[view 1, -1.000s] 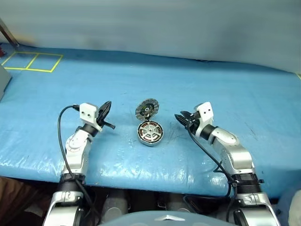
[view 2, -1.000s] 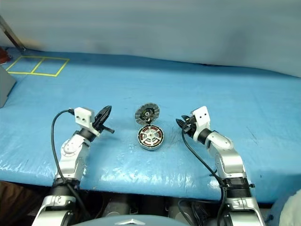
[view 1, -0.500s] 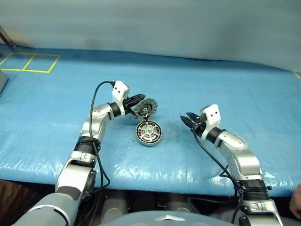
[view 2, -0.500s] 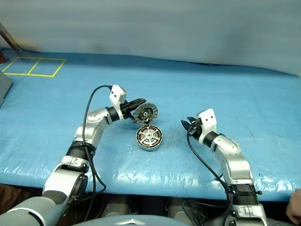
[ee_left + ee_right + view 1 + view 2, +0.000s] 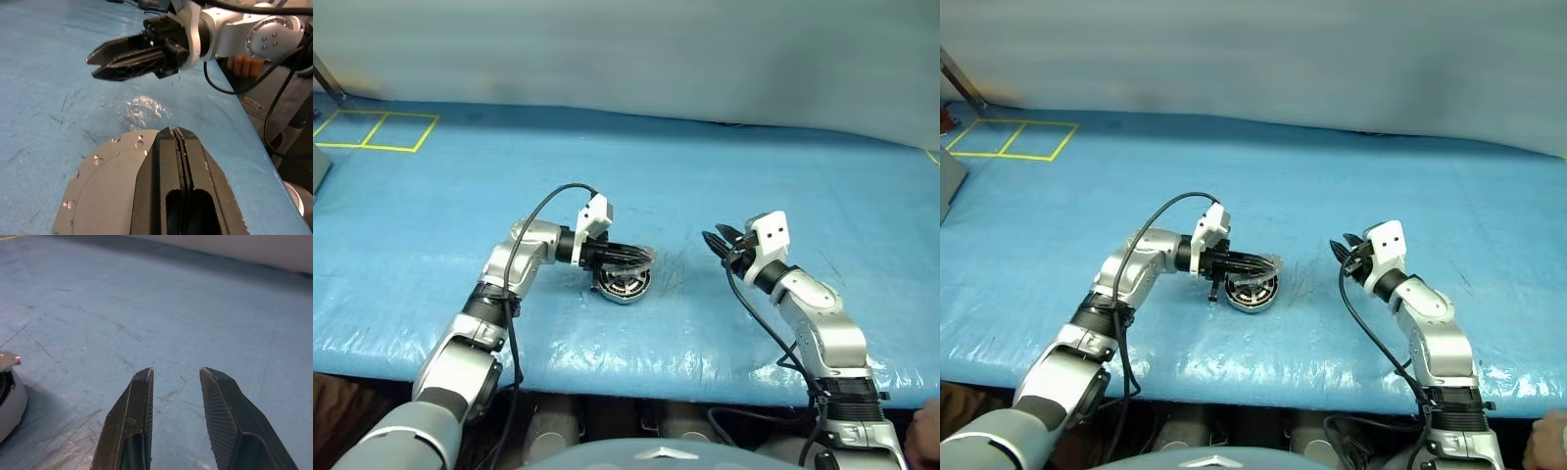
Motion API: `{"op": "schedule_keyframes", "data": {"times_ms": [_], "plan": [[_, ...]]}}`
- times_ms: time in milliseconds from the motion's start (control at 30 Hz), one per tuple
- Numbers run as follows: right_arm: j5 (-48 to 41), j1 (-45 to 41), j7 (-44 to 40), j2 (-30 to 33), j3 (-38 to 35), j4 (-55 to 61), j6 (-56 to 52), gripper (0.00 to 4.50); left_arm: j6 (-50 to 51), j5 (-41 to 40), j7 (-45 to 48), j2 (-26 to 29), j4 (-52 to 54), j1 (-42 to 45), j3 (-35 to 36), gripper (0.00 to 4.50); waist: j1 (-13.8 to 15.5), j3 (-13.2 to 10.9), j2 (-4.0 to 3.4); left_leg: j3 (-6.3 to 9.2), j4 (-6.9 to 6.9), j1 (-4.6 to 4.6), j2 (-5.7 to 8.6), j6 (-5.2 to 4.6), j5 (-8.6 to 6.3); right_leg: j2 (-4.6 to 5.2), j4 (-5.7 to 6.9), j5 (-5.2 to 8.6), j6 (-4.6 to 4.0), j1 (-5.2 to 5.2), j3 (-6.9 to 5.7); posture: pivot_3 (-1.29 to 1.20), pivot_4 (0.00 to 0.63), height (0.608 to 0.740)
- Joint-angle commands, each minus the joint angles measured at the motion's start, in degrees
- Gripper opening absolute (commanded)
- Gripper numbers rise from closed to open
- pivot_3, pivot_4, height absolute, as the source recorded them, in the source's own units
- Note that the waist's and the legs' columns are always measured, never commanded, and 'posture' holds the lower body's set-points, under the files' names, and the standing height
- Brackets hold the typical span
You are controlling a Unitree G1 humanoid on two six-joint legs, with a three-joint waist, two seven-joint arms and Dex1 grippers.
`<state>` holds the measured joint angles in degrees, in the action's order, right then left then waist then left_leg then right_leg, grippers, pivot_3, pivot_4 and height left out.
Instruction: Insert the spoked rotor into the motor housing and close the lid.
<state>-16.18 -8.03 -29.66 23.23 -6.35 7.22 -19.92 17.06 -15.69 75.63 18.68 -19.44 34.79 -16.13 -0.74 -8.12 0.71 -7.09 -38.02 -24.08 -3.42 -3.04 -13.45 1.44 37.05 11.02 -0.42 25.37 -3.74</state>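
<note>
The motor housing [image 5: 623, 287] rests on the blue table near its front, with the spoked rotor [image 5: 1250, 290] inside, mostly covered. The lid [image 5: 98, 196] is tipped down over the housing, plain silver face up and a gap still showing beneath it. My left gripper [image 5: 644, 257] is shut, and its fingers [image 5: 166, 161] lie flat on the lid's outer face, pointing right. My right gripper [image 5: 713, 238] hovers to the right of the housing, open and holding nothing. In the right wrist view its fingers [image 5: 139, 396] stand apart, and the housing [image 5: 7, 399] is at the picture's edge.
Blue sheeting covers the table [image 5: 754, 166]. Yellow tape squares [image 5: 377, 129] mark the far left corner. A person's hand [image 5: 1547, 452] shows below the table's front edge at the right. The table edge runs down the right side of the left wrist view.
My left arm has swung right and pushed the lid from upright down over the housing. My right gripper has drifted slightly right and up, still open.
</note>
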Motion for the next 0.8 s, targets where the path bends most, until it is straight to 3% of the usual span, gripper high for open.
{"op": "schedule_keyframes", "data": {"times_ms": [33, 300, 533, 800], "plan": [[-0.93, -1.14, -0.17, 0.16, -0.53, 3.68, 1.08, 1.55, -1.2, 2.74, -2.03, 1.45, 2.92, -3.47, -1.49, 0.0, 0.0, 0.0, 0.0, 0.0, 0.01, 0.02, -0.01, 0.0, 0.0, 0.01, 0.0, 0.0, 0.0, -0.01, 0.01, 0.0, 0.15, 0.74], [-0.64, -1.3, -1.34, -0.9, 2.13, 3.21, 1.03, 1.55, -4.7, 4.63, -10.42, 2.9, 5.24, -12.14, 1.18, 0.0, 0.11, 0.02, -0.02, 0.0, -0.04, 0.16, -0.05, 0.01, 0.0, 0.21, 0.04, 0.17, -0.29, -0.16, 0.01, 0.0, 0.15, 0.74], [-2.8, -1.3, -6.25, -1.87, 5.4, 4.04, 0.96, 1.55, -14.63, -6.12, -11.55, -2.25, 11.28, -18.13, 10.56, 0.0, 0.1, 0.02, -0.02, 0.0, -0.1, 0.23, -0.06, 0.01, 0.01, 0.28, 0.08, 0.17, -0.31, -0.22, 0.01, 0.0, 0.15, 0.74], [-3.37, 0.32, -9.72, -1.93, 10.96, 5.65, -1.64, 1.55, -17.93, -11.1, -11.37, -1.54, 19.9, -29.83, 14.56, 0.0, 0.1, 0.02, -0.03, -0.03, 0.03, 0.19, -0.07, 0.01, 0.0, 0.26, 0.07, 0.16, -0.29, -0.11, 0.02, 0.0, 0.15, 0.74]]}}
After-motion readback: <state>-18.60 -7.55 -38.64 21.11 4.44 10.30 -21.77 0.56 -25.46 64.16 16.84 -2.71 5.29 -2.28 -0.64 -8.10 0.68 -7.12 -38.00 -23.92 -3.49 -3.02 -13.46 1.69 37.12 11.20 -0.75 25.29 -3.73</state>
